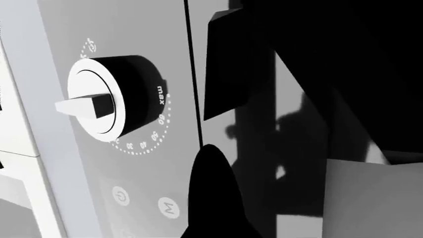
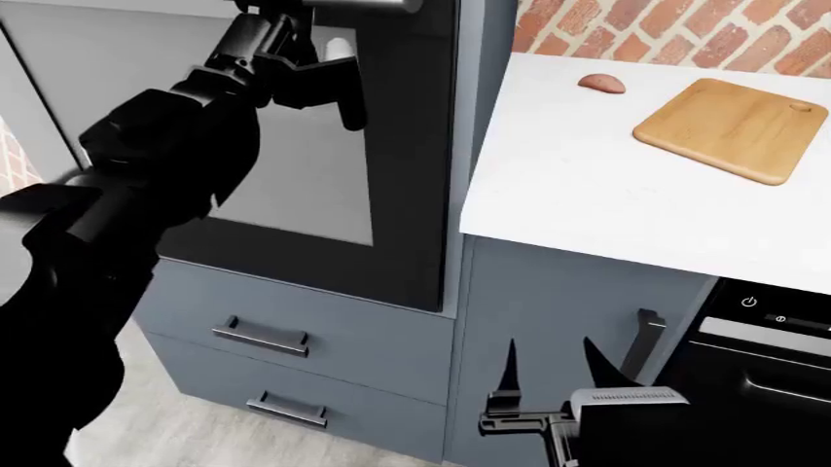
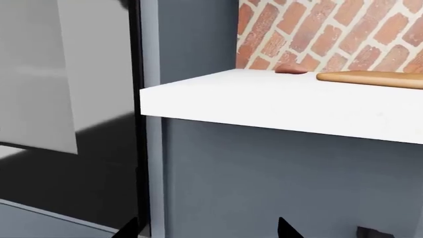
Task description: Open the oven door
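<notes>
Looking down over a grey kitchen run: tall black-framed oven door with wide grey glass window [image 2: 325,165] filling the upper left of the head view, its brushed-steel bar handle [image 2: 370,5] just peeking in at the top edge. Reaching up against that door, near the handle, the black left gripper [image 2: 331,83]; fingers overlapping the dark frame, so cannot tell whether spread or closed. From the left wrist camera, sitting close to a silver control panel with a round black-and-white dial marked "max" [image 1: 116,101]. Hanging low beside the grey cabinet front, the right gripper [image 2: 552,365], fingers standing apart and holding nothing. Running off to the right, a white countertop [image 2: 585,195] carrying a light wooden cutting board [image 2: 734,126] and a small reddish-brown lump [image 2: 601,84], red brick wall [image 2: 649,29] behind. Below the oven, two grey drawer fronts with small bar handles [image 2: 267,341]; pale floor [image 2: 169,428] showing underneath.
</notes>
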You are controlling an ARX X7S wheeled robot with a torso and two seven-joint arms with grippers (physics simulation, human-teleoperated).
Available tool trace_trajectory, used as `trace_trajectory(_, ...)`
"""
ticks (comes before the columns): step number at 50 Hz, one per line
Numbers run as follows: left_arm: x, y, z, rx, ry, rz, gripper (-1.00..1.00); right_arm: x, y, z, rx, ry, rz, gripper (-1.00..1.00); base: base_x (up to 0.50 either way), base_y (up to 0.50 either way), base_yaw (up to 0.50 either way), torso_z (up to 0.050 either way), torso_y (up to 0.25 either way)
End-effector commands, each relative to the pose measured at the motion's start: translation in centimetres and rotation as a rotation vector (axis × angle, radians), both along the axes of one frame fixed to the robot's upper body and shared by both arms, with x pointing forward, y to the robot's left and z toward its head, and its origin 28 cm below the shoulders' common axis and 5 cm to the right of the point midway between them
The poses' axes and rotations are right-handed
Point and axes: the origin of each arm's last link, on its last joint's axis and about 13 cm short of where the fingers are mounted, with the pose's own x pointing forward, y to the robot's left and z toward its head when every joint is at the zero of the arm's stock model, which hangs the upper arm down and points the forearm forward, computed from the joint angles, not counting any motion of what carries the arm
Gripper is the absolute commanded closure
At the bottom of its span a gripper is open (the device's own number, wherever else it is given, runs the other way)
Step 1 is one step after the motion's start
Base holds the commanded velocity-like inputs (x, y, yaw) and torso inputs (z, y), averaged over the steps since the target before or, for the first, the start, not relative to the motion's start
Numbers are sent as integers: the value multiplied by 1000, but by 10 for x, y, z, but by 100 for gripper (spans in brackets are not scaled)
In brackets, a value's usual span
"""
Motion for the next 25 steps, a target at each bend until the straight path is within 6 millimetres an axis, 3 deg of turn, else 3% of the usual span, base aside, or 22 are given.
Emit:
trace_trajectory(1,-2,8,21,-65,-101,7,100,0,1,-1,-3,1,4,-100,0,0,0,0,11)
trace_trajectory(25,-24,19,15,-35,-138,-11,100,0,2,-1,-9,-3,9,-100,0,0,0,1,4)
